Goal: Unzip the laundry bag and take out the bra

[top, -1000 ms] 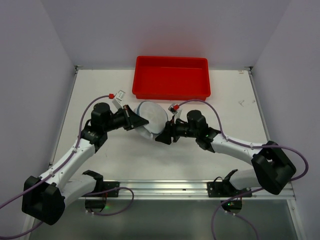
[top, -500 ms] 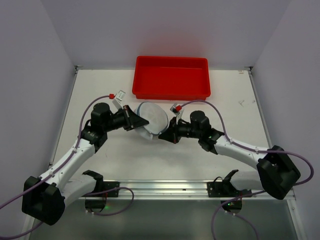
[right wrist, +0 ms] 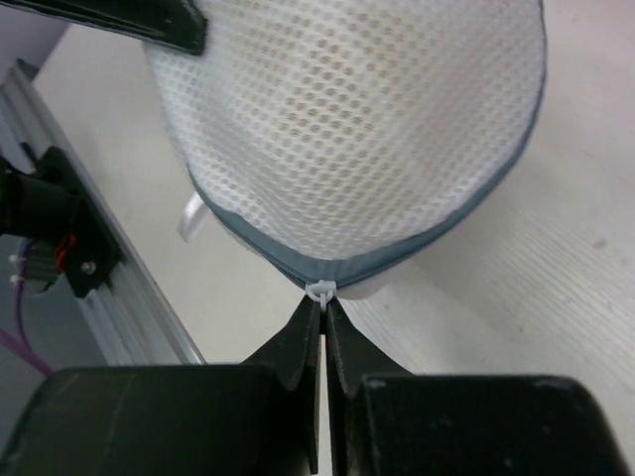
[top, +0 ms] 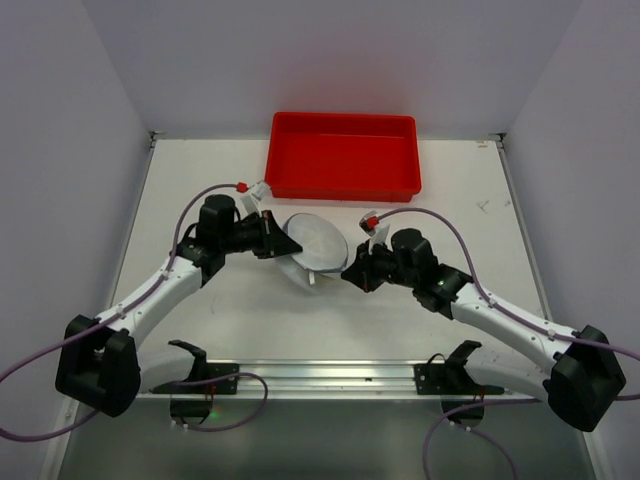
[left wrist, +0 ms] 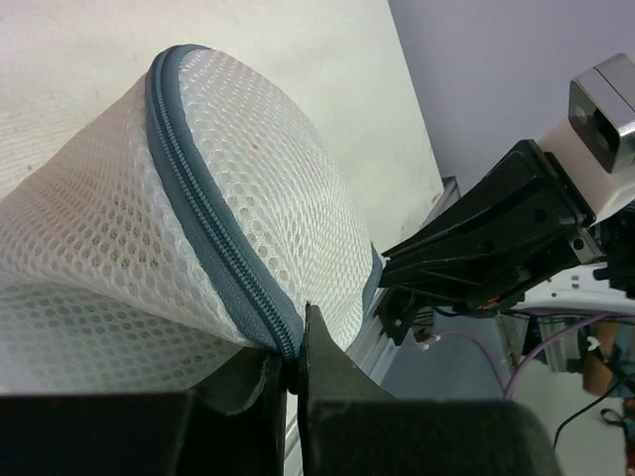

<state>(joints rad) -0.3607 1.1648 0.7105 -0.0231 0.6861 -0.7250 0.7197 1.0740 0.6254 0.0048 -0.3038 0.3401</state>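
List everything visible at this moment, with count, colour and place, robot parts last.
laundry bag: one, white mesh, mid-table on the near side of the tray, between both arms.
zipper: one, grey-blue, running around the bag's rim.
zipper pull: one, white, at the bag's lower edge in the right wrist view.
tray: one, red, rectangular, at the table's far edge.
table: one, off-white.
left gripper: one, black, jaws shut on the bag's zipper rim.
right gripper: one, black, jaws shut on the zipper pull.
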